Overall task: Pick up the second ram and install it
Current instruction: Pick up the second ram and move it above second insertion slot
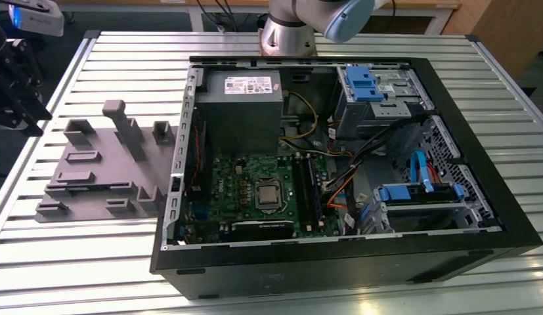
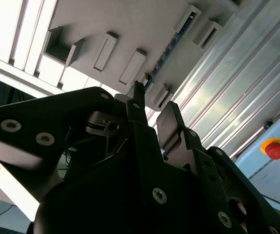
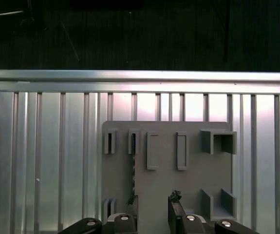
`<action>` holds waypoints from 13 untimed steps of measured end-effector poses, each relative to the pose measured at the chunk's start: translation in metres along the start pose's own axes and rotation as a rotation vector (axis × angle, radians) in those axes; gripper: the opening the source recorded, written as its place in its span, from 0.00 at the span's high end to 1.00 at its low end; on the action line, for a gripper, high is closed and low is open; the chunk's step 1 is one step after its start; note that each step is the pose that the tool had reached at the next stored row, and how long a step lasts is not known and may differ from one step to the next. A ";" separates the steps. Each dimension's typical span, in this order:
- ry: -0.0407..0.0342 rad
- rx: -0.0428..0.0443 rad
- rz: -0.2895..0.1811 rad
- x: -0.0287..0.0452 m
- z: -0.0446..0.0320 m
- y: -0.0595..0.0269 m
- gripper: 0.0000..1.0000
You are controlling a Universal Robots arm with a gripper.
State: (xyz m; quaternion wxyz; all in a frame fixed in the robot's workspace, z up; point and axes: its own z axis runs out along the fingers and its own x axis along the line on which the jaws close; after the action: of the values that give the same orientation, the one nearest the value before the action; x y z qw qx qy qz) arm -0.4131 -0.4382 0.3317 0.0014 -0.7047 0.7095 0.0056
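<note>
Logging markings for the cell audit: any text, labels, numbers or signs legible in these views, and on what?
No text can be read.
White label on the grey power supply, exterior view: it has print, too small to read.
Green motherboard: any markings are too small to read.
Red button, second wrist view: no legible lettering on it.

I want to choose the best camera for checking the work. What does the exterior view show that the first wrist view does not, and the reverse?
From the exterior view: the open computer case, with its green motherboard and grey power supply. From the first wrist view: a thin memory stick standing on edge in the grey fixture. Common to both: that fixture on the slatted table, and the open gripper close to it.
</note>
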 end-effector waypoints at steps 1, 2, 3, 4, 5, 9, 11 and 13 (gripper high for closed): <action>0.0000 0.0000 0.000 0.0000 0.0003 0.0000 0.62; 0.0000 0.0000 0.000 0.0001 0.0007 0.0000 0.62; 0.0000 0.0000 0.000 0.0001 0.0011 0.0001 0.62; 0.0000 0.0000 0.000 0.0003 0.0015 0.0001 0.62; 0.0000 -0.0001 0.000 0.0005 0.0019 0.0000 0.62; 0.0001 -0.0001 0.000 0.0009 0.0033 0.0000 0.62; 0.0000 0.0000 0.000 0.0010 0.0039 0.0000 0.62; 0.0001 -0.0001 0.000 0.0011 0.0043 0.0000 0.62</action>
State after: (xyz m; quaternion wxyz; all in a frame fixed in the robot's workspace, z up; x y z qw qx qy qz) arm -0.4131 -0.4392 0.3274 0.0013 -0.7046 0.7095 0.0056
